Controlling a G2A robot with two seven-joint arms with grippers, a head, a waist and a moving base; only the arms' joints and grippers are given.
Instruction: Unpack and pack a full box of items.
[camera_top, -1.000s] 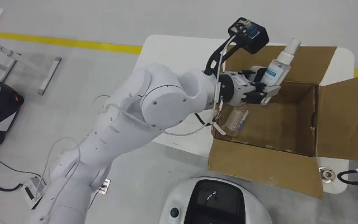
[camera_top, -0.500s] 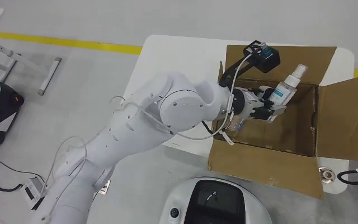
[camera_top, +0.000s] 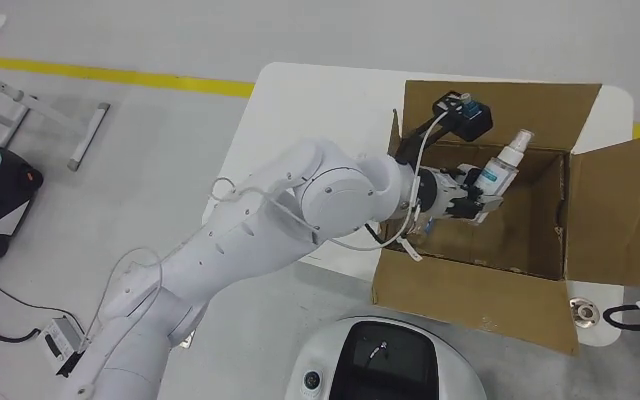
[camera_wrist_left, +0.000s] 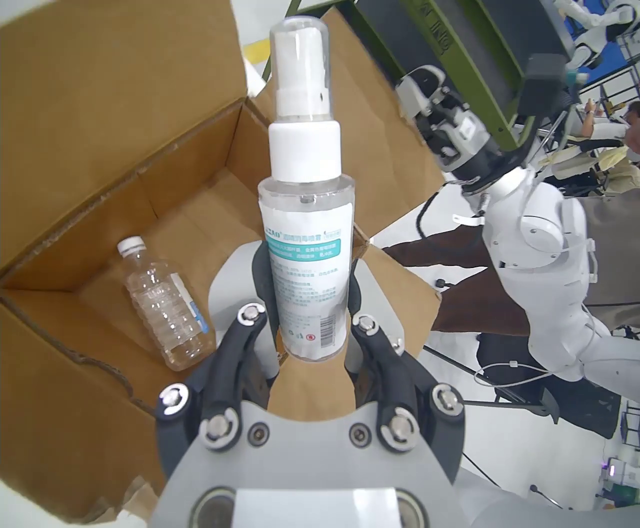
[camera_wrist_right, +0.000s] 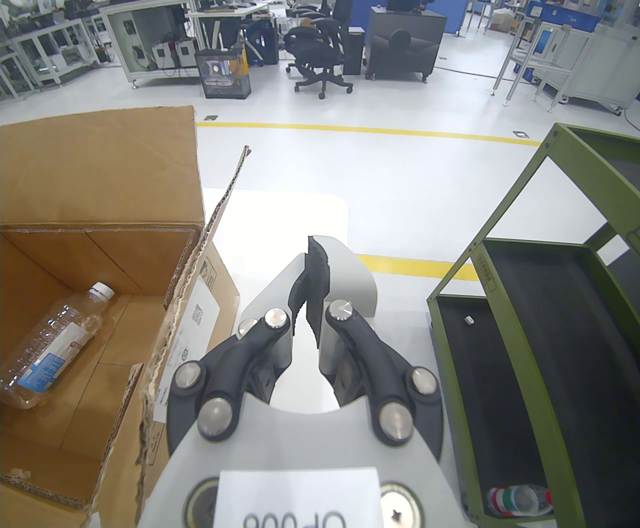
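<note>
Right now my left pincer (camera_top: 482, 197) is clamped on the lower body of the spray bottle (camera_top: 503, 165). In the left wrist view the black pads press its label from both sides. The bottle hangs over the open mouth of the cardboard box (camera_top: 470, 292), near the middle of the box's 12 o'clock wall, with its capped nozzle pointing towards 1 o'clock. The box stands at the 3 o'clock end of the white surface (camera_top: 320, 110).

I judge this to be the carry over the box mouth. Whether the bottle is going in or coming out I cannot settle, but with the box so nearly bare I lean towards packing. If so, the next move is a straight descent onto bare cardboard floor, and I let go only once the bottle is down.

A clear water bottle (camera_wrist_left: 165, 310) lies on its side on the box floor, close to one wall. I judge it sits to the 9 o'clock side of my line of descent, so I would aim for the middle of the floor. The flaps spread at 12 o'clock (camera_top: 500, 100) and 3 o'clock (camera_top: 605, 210) leave the mouth free.

My right pincer (camera_wrist_right: 312, 300) is pinched narrow on nothing, off beyond the 3 o'clock flap. A green cart (camera_wrist_right: 500, 350) stands close by it.
</note>
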